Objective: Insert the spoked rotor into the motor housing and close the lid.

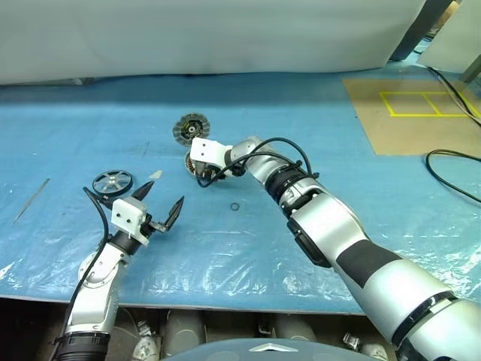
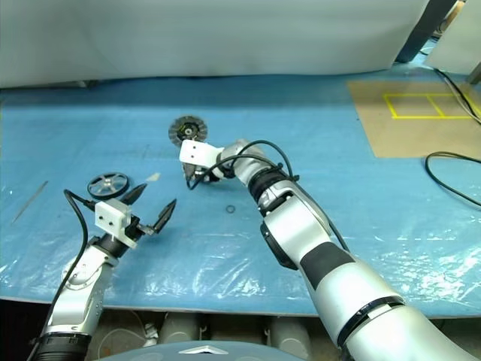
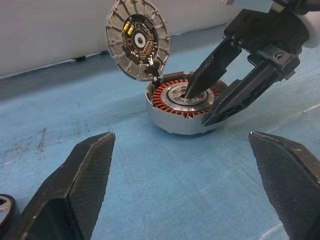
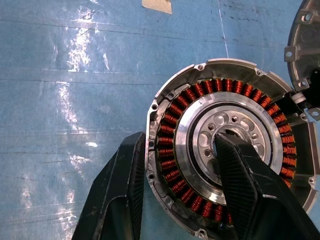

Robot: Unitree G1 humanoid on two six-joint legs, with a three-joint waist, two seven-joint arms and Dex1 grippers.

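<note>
The motor housing [image 3: 172, 125], a grey cup with copper windings around a silver centre, lies on the blue sheet. Its lid [image 3: 137, 40] stands hinged open at its edge, ribbed face and yellow-marked centre showing. My right gripper [image 4: 180, 140] points down onto the housing, one finger in the centre hole and the other against the outer wall, shut across the winding ring. The spoked rotor [image 1: 113, 182] lies flat to the left. Just in front of the rotor my left gripper [image 1: 165, 193] hovers open and holds nothing.
A small dark ring [image 1: 235, 206] lies on the sheet in front of the housing, and a tape scrap [image 1: 155, 174] lies beside the rotor. A thin rod [image 1: 30, 199] rests at far left. A brown board [image 1: 421, 113] and black cable [image 1: 451, 173] are at right.
</note>
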